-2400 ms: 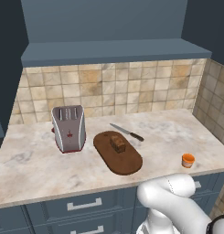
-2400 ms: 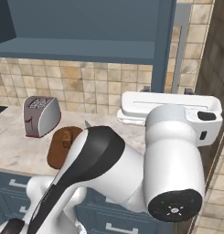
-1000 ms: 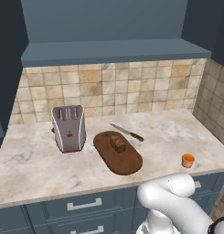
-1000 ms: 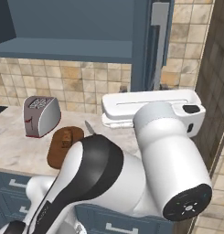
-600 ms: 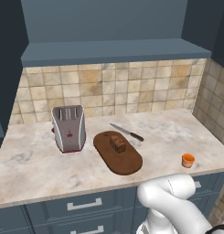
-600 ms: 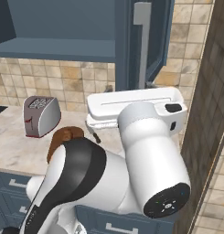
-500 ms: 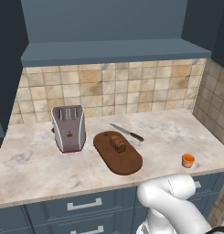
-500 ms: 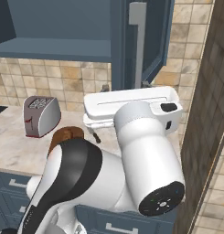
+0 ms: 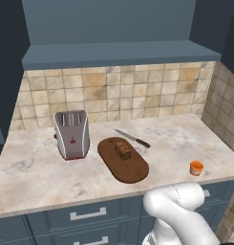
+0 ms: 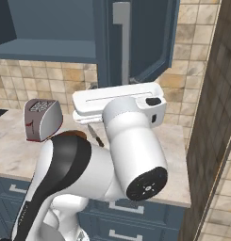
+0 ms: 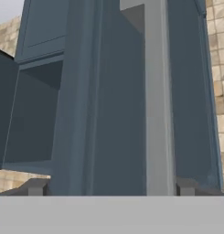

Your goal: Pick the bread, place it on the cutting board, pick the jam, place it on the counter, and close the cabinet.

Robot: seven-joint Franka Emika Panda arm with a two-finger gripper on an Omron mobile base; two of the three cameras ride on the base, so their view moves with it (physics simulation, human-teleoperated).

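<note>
Left base view: one bread (image 9: 122, 150), one cutting board (image 9: 123, 160), one jam (image 9: 196, 167).

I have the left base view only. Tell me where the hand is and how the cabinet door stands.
Observer: The gripper faces the cabinet door up close, its silver handle between the open jaws.
Operator: Report the door angle.
Observer: In the right base view the door hangs partly open, swung out from the cabinet front.
Operator: Say whether the jaws grip anything.
Observer: No, they stand wide on either side of the handle, clamping nothing.
</note>
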